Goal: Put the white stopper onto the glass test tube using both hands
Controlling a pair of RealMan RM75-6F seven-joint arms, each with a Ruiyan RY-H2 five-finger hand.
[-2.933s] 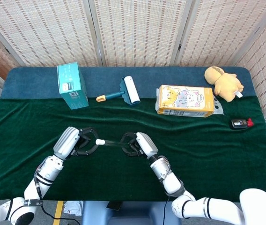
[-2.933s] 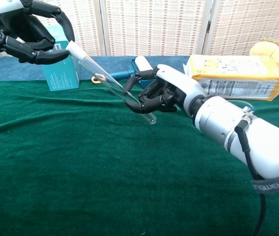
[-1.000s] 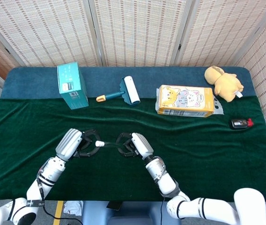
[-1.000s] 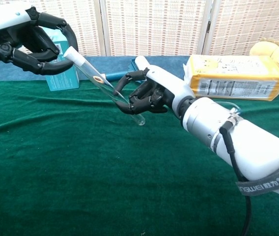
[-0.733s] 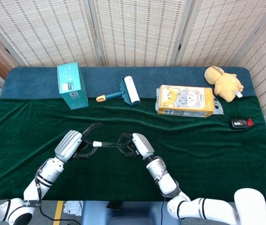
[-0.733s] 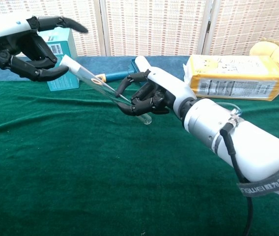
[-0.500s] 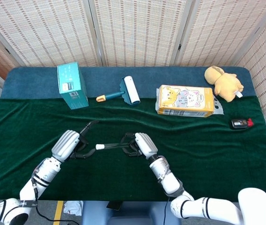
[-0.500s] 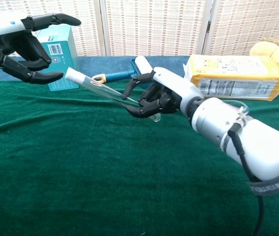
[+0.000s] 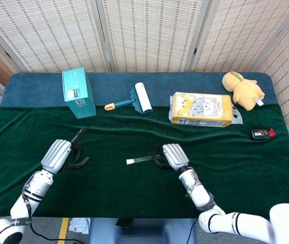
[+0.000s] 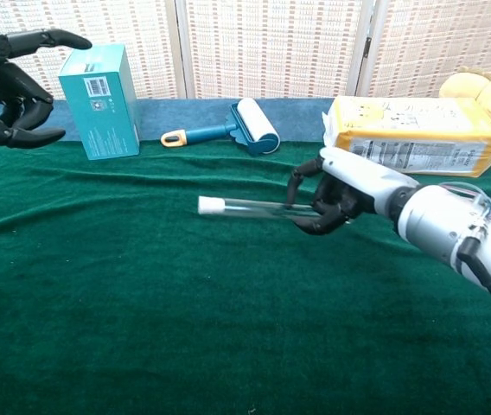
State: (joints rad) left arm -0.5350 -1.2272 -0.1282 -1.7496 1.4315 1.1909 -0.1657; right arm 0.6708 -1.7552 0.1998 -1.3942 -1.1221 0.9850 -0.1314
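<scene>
Counter (image 9: 236,173) comes first, draped in dark green cloth with a blue strip along its far edge, running out well beyond both robot hands. Beyond the right robot hand (image 9: 171,156), toward the far side, lies the yellow cat-print package (image 9: 201,109), and past that, further out to the right, sits the yellow plush toy (image 9: 242,89). Beyond the left robot hand (image 9: 63,154) stands the teal box (image 9: 78,93) — upright, near the blue strip. Between the two, also on the far side, rests the lint roller (image 9: 137,98) with its orange-tipped handle pointing toward the box. Far to the right of the right robot hand, near the counter's edge, is a small black and red device (image 9: 262,134). The right robot hand holds the glass test tube (image 10: 258,208) at one end, fingers curled around it, the tube lying roughly level above the cloth and reaching out toward the left robot hand. On the tube's free end sits the white stopper (image 10: 210,206) — well apart from the left robot hand, which hangs above the cloth holding nothing, fingers spread wide.
</scene>
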